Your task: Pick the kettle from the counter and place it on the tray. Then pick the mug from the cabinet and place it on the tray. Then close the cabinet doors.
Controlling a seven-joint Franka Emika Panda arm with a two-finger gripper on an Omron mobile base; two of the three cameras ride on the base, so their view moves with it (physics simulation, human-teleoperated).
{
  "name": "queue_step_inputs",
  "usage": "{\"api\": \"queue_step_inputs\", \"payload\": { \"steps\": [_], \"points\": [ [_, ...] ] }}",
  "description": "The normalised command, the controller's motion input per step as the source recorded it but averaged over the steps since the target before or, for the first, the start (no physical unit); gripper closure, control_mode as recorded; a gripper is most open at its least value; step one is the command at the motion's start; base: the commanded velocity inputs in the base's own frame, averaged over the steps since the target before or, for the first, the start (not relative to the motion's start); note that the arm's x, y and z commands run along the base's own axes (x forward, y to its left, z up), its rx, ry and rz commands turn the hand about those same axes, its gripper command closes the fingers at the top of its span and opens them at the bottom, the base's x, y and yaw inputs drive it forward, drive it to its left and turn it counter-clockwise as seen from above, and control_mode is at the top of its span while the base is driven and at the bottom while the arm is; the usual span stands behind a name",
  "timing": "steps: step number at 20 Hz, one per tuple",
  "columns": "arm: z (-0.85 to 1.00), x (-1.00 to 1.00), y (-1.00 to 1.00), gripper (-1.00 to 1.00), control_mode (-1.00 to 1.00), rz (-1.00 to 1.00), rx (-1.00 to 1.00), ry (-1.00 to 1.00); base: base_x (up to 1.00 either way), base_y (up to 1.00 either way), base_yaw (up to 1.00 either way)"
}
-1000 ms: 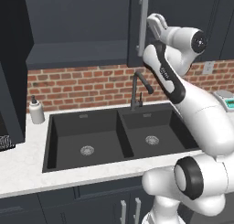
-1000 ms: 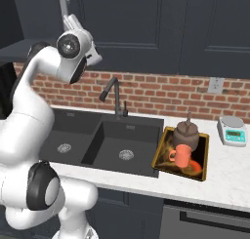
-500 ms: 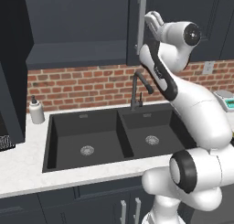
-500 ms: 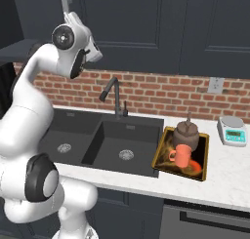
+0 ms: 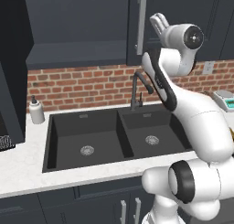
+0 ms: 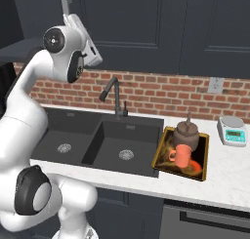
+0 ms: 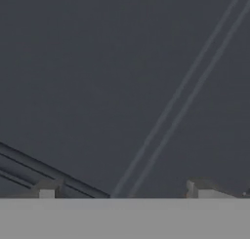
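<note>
The end effector (image 5: 157,23), its fingers spread apart and gripping nothing, was raised beside the dark charcoal cabinet door's (image 5: 173,17) silver bar handle (image 5: 141,24). The brownish-grey metal kettle (image 6: 187,133) and orange mug (image 6: 181,156) stood on the golden-brown tray (image 6: 163,143) on the white bench (image 6: 229,174).

The white arm rises from its base and folds upward in a tall bend, dark joints showing at the base and at the wrist. The wrist sits high, turned so the gripper (image 5: 157,22) points up and slightly back. In the right base view the gripper (image 6: 65,4) stands at the very top of the arm, above the round wrist joint. In the hand view the two fingers (image 7: 48,190) stand far apart at the bottom edge, spread wide with nothing between them.
</note>
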Motion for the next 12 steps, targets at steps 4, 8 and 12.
{"api": "queue_step_inputs", "payload": {
  "steps": [4, 8, 12],
  "points": [
    [0.00, -0.62, -0.25, -1.00, -1.00, -0.05, 0.00, 0.00, 0.00, 0.00, 0.00],
    [0.07, -0.86, -0.04, -1.00, -1.00, 0.00, 0.00, 0.00, 0.00, 0.00, 0.00],
    [0.08, -0.99, 0.00, -1.00, -1.00, 0.07, -0.09, -0.01, 0.00, 0.00, 0.00]
  ]
}}
